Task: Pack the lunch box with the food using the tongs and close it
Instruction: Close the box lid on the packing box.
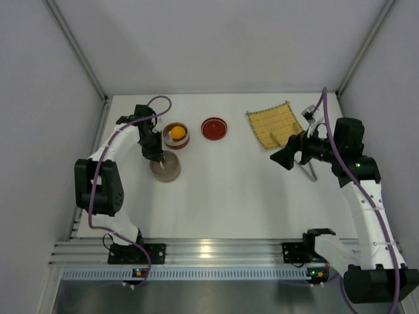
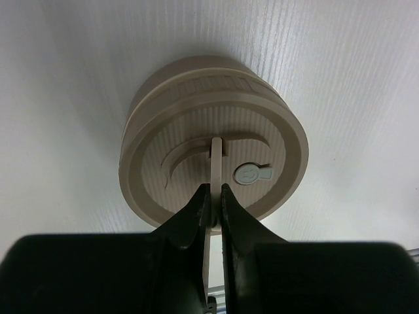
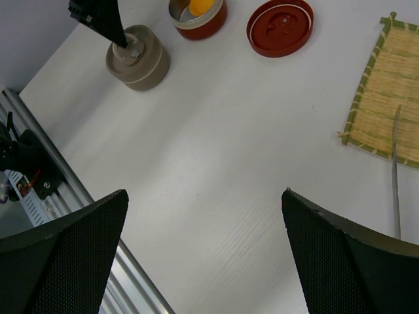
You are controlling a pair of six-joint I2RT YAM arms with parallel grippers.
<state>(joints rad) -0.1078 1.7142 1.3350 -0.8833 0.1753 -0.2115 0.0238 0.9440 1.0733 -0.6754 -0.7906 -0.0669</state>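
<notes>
Left claw (image 2: pixel 214 191) is closed on the thin upright handle (image 2: pixel 216 152) of the beige lid (image 2: pixel 275 150). That lid sits on a round beige tin (image 1: pixel 167 170), left of the table's (image 1: pixel 229 203) middle.

Orange ball (image 1: pixel 175 133) is inside the red-brown bowl (image 1: pixel 178 142), which is just beside the tin on the far-edge side.

Red lid (image 1: pixel 215 128) lies flat on the table, right of the bowl and apart from it.

Bamboo mat (image 1: pixel 275 124) is toward the far right corner.

Tongs (image 3: pixel 395 176) lie on the table, tip resting on the mat's near edge.

Right claw (image 3: pixel 204 193) is wide open and holds nothing, hovering next to the tongs.
</notes>
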